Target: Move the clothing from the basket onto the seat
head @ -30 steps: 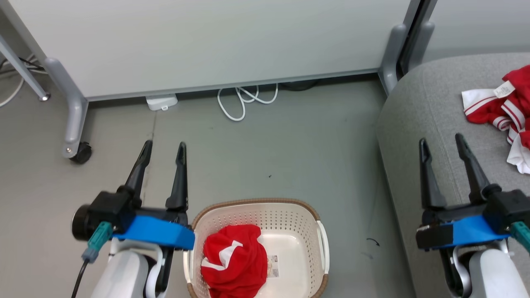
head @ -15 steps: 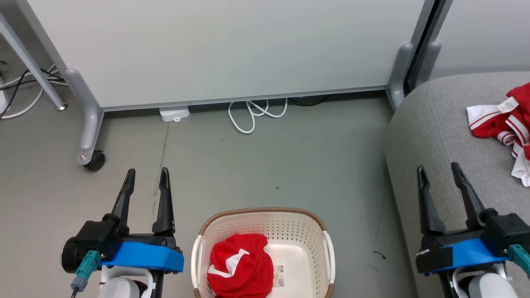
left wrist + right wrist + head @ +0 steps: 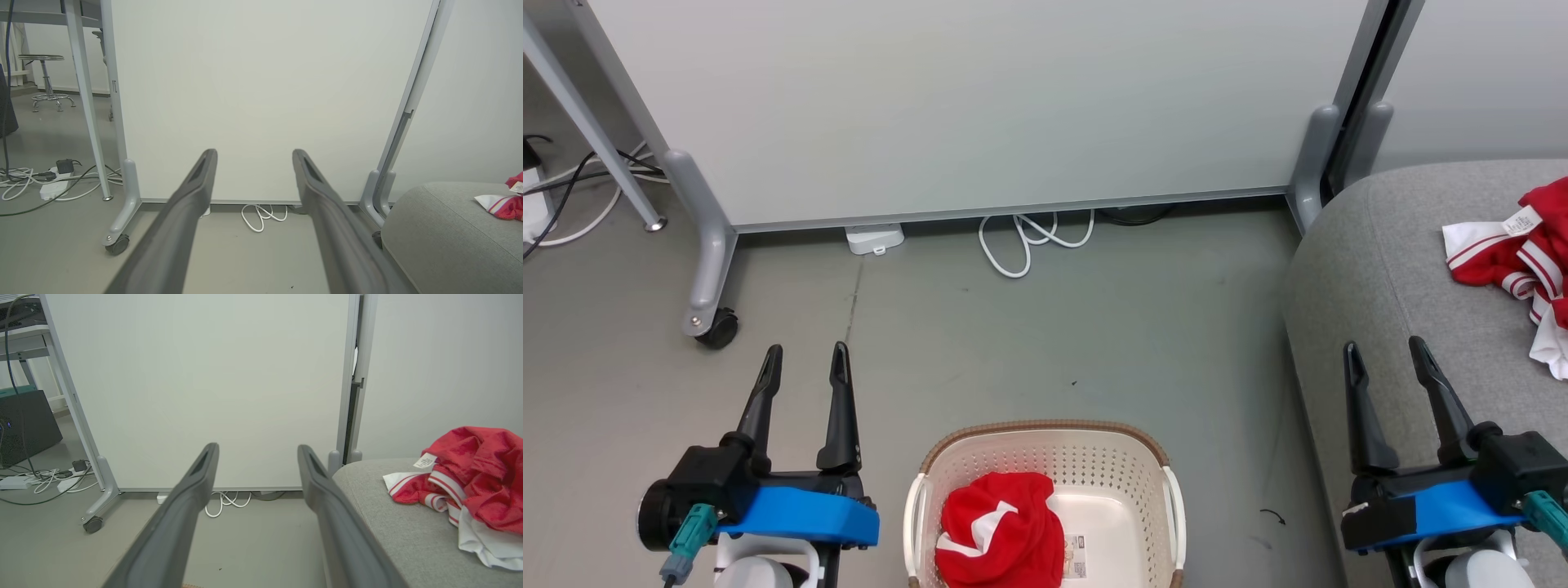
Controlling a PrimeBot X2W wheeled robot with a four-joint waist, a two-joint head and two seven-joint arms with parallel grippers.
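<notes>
A crumpled red garment (image 3: 999, 529) with a white mark lies in the cream basket (image 3: 1045, 434) on the floor at the bottom centre of the head view. Another red and white garment (image 3: 1515, 253) (image 3: 470, 477) (image 3: 504, 201) lies on the grey seat (image 3: 1380, 269) (image 3: 392, 522) (image 3: 441, 224) at the right. My left gripper (image 3: 805, 359) (image 3: 253, 157) stands open and empty above the floor, left of the basket. Open and empty too, my right gripper (image 3: 1382, 353) (image 3: 257, 451) hovers over the seat's front left part.
A pale partition panel (image 3: 980, 106) on grey wheeled legs (image 3: 709, 269) stands across the back. White cable loops (image 3: 1033, 241) and a white adapter (image 3: 874, 239) lie at its foot. More cables and a power strip (image 3: 53, 185) lie at the far left, beside a table leg (image 3: 596, 131).
The whole head view has shifted, so the camera has moved. Both grippers sit lower in it, the left one now further from the basket. Both stay open and empty.
</notes>
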